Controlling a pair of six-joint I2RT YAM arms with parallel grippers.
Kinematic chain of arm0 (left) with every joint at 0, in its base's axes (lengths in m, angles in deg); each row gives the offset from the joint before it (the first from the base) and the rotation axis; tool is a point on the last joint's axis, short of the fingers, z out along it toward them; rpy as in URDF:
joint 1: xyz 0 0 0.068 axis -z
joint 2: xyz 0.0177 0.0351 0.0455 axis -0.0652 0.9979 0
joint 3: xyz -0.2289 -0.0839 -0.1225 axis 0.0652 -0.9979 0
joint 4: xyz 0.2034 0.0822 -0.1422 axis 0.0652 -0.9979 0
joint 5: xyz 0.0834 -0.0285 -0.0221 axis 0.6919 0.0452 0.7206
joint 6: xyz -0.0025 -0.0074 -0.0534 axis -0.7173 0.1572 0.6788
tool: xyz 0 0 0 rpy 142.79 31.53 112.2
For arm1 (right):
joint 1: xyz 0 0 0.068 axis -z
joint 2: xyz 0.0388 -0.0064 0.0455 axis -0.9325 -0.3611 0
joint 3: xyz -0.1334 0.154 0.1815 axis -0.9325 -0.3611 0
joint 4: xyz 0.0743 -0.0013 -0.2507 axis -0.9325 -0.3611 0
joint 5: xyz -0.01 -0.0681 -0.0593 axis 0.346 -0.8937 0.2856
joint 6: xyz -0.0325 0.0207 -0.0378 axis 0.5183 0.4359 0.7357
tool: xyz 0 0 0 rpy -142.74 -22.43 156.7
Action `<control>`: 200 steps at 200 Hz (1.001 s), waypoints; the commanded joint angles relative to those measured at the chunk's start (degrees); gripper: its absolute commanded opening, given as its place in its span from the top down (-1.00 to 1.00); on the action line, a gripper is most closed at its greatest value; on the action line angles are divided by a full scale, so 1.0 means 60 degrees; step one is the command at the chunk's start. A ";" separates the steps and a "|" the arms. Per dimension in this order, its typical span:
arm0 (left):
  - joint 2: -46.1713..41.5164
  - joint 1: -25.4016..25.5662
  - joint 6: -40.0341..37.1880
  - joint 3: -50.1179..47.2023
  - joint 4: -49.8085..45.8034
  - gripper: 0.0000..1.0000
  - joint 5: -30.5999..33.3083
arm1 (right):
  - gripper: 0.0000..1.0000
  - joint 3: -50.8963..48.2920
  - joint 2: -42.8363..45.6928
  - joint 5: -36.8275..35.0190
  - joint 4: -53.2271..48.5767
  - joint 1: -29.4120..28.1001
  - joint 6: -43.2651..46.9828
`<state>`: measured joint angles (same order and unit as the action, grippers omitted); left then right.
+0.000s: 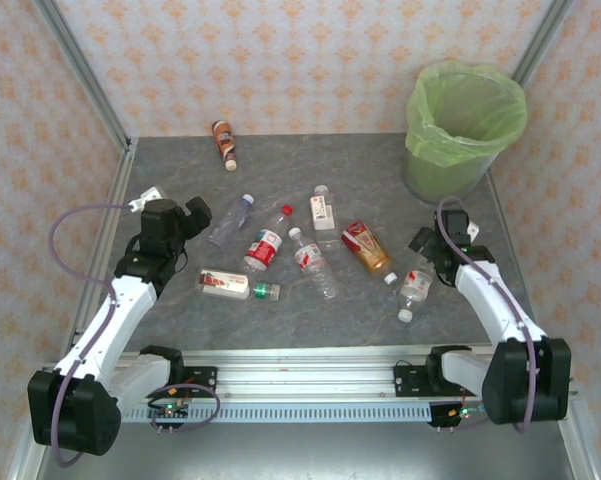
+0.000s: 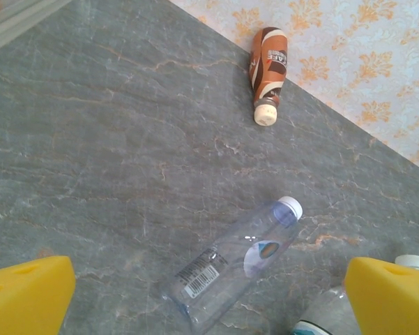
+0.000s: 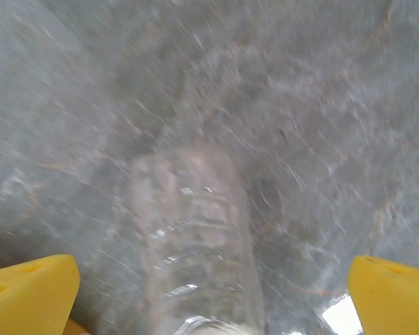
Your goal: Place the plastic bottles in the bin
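Several plastic bottles lie scattered on the grey table. A brown-orange one (image 1: 223, 143) (image 2: 268, 68) lies at the back left. My left gripper (image 1: 196, 213) (image 2: 209, 300) is open, its yellow fingers (image 2: 28, 294) either side of a clear white-capped bottle (image 1: 230, 220) (image 2: 237, 262) that lies below it. My right gripper (image 1: 424, 248) (image 3: 209, 300) is also open, hovering over a ribbed clear bottle (image 1: 413, 288) (image 3: 195, 244); this view is motion-blurred. The bin (image 1: 465, 125), lined with a light-green bag, stands at the back right.
In the middle lie a red-labelled bottle (image 1: 265, 247), a clear one (image 1: 313, 263), a white-labelled one (image 1: 323, 208), an orange-brown one (image 1: 367, 248) and a green-capped one (image 1: 236, 286). Patterned walls and metal posts enclose the table.
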<state>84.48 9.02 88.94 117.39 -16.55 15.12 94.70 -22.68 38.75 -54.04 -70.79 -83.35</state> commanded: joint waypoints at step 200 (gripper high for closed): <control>0.0076 0.0062 0.0716 -0.0587 0.0609 -1.00 -0.0407 | -0.37 0.0100 -0.2755 0.0126 0.0493 -0.0026 -0.0433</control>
<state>84.30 9.02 92.02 114.35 -14.98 13.20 95.12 -39.77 43.99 -51.35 -70.79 -84.81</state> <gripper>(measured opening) 0.999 0.714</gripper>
